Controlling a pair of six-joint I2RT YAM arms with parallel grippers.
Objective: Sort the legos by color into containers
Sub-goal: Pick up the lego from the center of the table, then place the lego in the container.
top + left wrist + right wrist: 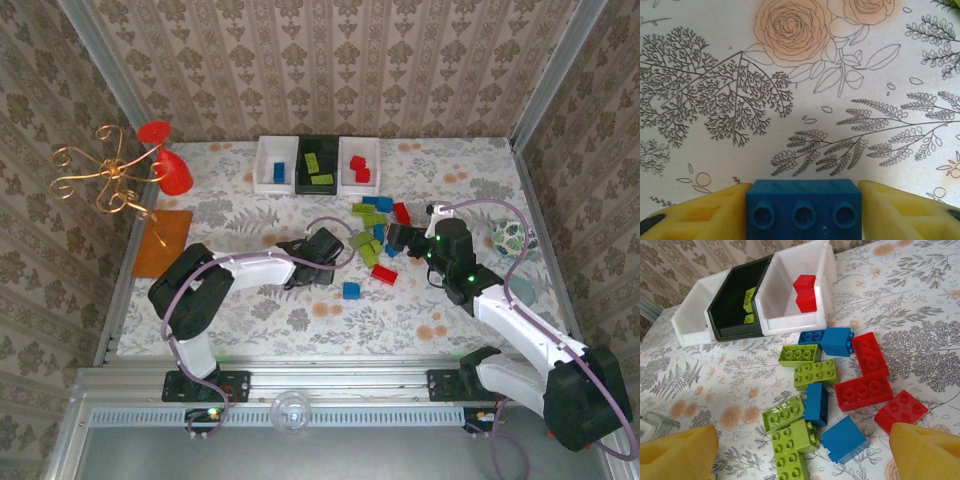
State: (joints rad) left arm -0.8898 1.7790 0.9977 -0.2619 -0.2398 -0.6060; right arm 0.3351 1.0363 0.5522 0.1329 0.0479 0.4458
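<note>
Left hand (802,200) closing on a blue lego (802,212), its long axis spanning the fingers, over the desk (790,100). The white container (266,160) holding blue lies beyond this hand, the nearer one. The right hand (802,452) gapes wide above loose legos (815,372).

A blue lego (802,197) sat between the fingers of the left gripper (802,214), while the loose pile (815,375) and bins (790,322) lay ahead of the right gripper (802,455).

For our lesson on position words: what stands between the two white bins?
The black bin, with two lime green bricks inside, stands between the left white bin and the right white bin; the top external view shows it.
</note>
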